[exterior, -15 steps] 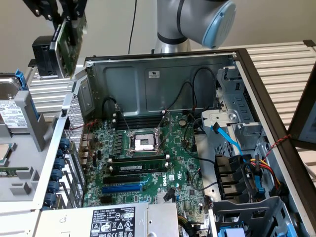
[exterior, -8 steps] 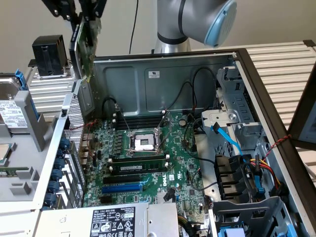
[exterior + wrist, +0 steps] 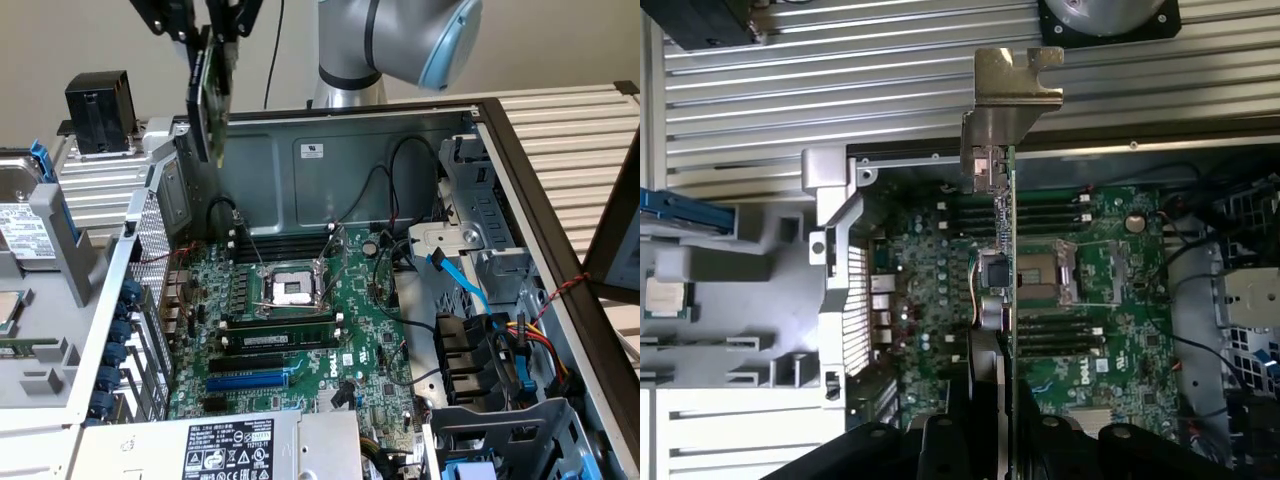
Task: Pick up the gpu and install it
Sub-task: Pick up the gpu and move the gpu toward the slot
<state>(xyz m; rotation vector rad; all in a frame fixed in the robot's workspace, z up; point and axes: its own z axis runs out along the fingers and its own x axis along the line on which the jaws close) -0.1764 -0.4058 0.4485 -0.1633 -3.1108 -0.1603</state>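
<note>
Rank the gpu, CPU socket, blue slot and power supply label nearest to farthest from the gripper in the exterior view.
1. gpu: held by the gripper, top of the view.
2. CPU socket: middle of the motherboard.
3. blue slot: lower on that board.
4. power supply label: bottom edge of the view.

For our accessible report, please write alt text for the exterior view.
The black gripper holds a small green gpu card with a black cooler shroud, hanging nearly upright above the open grey metal computer case, near the exterior view's left. The large green motherboard lies inside the case, below the card.
</note>
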